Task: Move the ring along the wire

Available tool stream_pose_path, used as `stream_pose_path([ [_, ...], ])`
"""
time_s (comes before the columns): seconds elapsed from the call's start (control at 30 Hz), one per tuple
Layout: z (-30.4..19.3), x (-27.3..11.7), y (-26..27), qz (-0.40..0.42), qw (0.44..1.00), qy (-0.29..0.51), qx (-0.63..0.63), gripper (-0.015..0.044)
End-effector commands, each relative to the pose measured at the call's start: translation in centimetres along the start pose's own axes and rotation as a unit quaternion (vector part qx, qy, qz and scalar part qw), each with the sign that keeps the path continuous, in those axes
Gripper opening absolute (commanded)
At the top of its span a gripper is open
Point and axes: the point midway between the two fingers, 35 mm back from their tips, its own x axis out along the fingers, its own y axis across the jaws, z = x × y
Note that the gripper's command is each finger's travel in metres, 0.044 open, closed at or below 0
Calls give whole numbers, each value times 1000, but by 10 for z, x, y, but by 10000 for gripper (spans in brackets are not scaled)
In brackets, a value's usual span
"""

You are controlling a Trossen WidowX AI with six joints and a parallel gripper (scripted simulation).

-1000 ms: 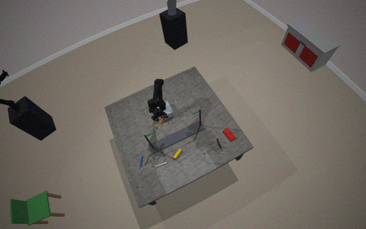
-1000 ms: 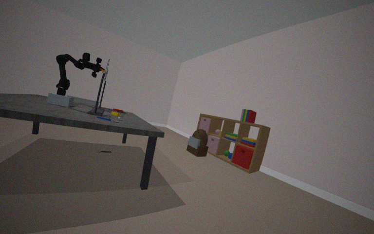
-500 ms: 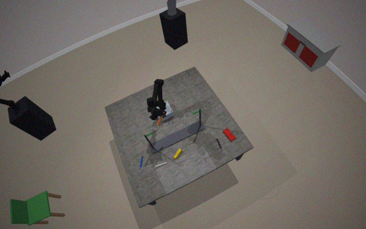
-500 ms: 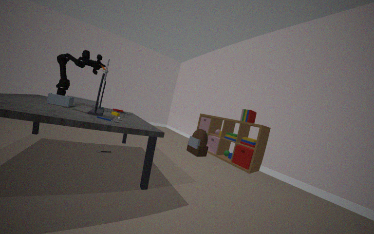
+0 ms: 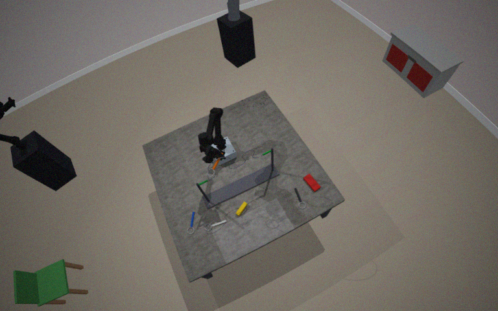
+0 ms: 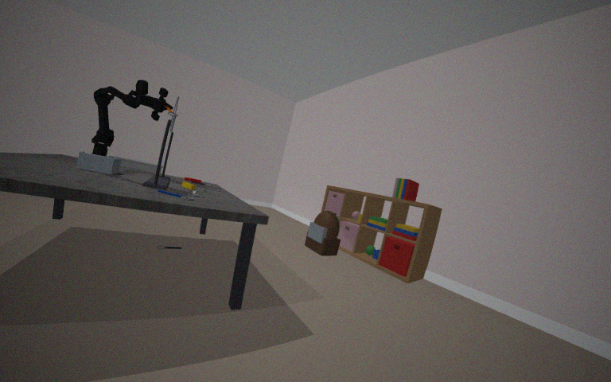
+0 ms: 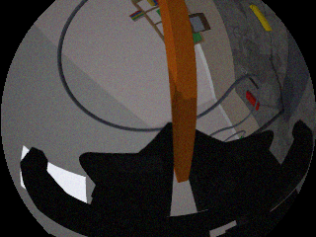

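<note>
Top view: hand [image 5: 219, 157] [image 6: 169, 107] [image 7: 174, 126] clamping on orange handle [image 5: 216, 163] [image 6: 169, 109] [image 7: 183, 89], just left of frame centre. Ring [image 5: 213, 168] extending from handle's lower end, sitting above tabletop [image 5: 176, 146] [image 6: 134, 200], up and right of left post [image 5: 203, 193]. Right post [image 5: 272, 159] standing right of centre. Wire's path through ring too faint to tell. Yellow block [image 5: 241, 208] [image 6: 188, 185] [image 7: 260, 18] lying below base bar [image 5: 238, 186]; red block [image 5: 311, 182] [image 6: 192, 180] [image 7: 252, 100] lying farther right.

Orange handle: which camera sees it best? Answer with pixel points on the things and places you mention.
The wrist view: the orange handle [image 5: 216, 163] [image 6: 169, 109] [image 7: 183, 94] looks huge there, gripped in the gripper [image 5: 221, 155] [image 6: 170, 107] [image 7: 174, 126]. The top view shows it small, running to its ring [image 5: 211, 171]; the exterior view shows just a tiny orange bit.
</note>
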Motion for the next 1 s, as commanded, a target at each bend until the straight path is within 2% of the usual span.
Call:
stream_pose_path([
  [0.0, -1, 0, 2, -8, 1000, 0, -21, -150],
  [0.97, 0, 0, -5, -68, 990, -13, -121, -150],
])
